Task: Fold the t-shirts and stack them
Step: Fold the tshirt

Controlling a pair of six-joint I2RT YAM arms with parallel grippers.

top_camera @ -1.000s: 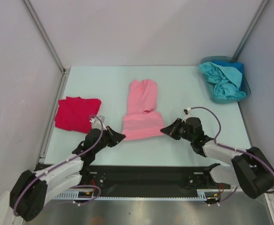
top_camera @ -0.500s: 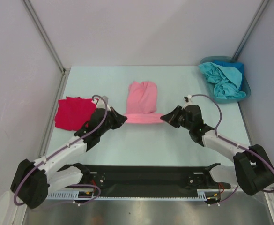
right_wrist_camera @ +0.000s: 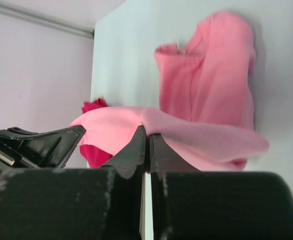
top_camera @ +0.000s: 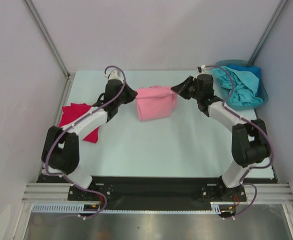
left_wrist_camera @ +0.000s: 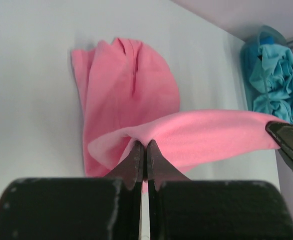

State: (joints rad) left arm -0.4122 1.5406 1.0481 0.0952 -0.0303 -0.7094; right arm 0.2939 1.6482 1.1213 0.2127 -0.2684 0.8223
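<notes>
On the left, clamped tight on one corner of the light pink t-shirt, jaws pressed flat together with only cloth between them. On the right, pinched shut the same way on the opposite corner of that edge. Between the two grips, a soft band of pink cloth strung in a shallow sagging arc, held up above the rest of the garment. Beneath it, at the far middle of the smooth pale table, a rounded, doubled panel lying flat, with gentle creases and a seam running along it. Well off to the left, near the table's edge, a bright red t-shirt, matte and folded into a rough slab. In the far right corner, a teal plastic tub heaped with teal and blue t-shirts, bunched in knotted folds up to its rim.
</notes>
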